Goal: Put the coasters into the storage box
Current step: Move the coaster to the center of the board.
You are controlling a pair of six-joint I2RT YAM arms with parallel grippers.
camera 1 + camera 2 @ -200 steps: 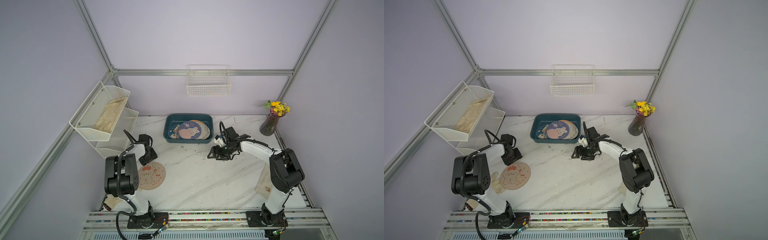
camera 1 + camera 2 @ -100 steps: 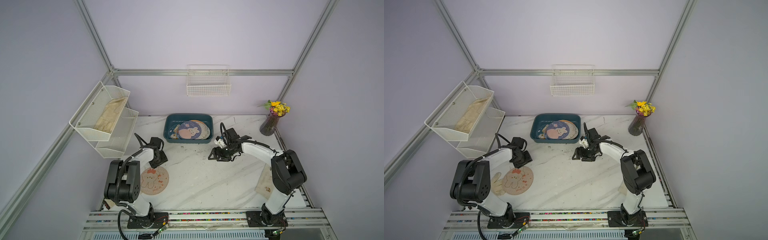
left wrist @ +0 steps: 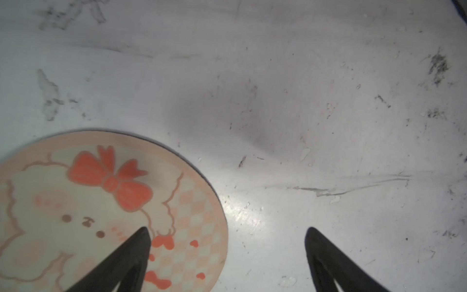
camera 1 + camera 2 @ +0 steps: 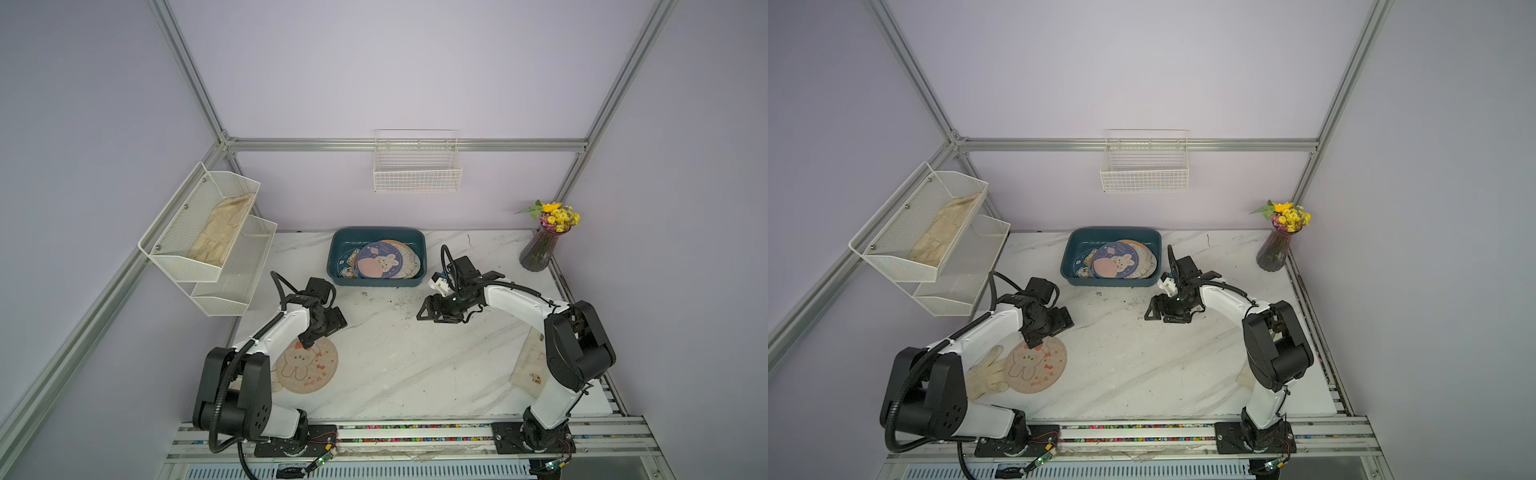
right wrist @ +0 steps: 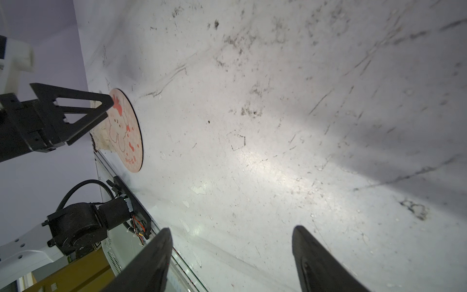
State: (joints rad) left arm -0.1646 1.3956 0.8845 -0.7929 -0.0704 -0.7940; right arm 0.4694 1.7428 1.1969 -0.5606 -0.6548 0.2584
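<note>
A pink coaster [image 4: 306,365] [image 4: 1035,365] printed with a cartoon animal and a red bow lies flat on the marble table at the front left. My left gripper [image 4: 324,332] [image 3: 227,230] hovers open at its far edge. One of its fingers is over the coaster [image 3: 101,215], the other over bare table, and it holds nothing. The teal storage box [image 4: 376,233] stands at the back middle with several coasters inside, a dark blue rabbit coaster [image 4: 380,259] on top. My right gripper [image 4: 424,313] [image 5: 232,228] is open and empty, low over the table right of the box.
A cream glove [image 4: 984,376] lies partly under the pink coaster. A pale flat thing [image 4: 530,365] shows at the front right behind the right arm. A vase of flowers [image 4: 540,249] stands back right. White wire baskets [image 4: 417,170] [image 4: 208,232] hang on the walls.
My left arm has swung from the table's left edge toward the middle, and its jaws have opened wide. The pink coaster has shifted slightly right and forward. The right arm has hardly moved.
</note>
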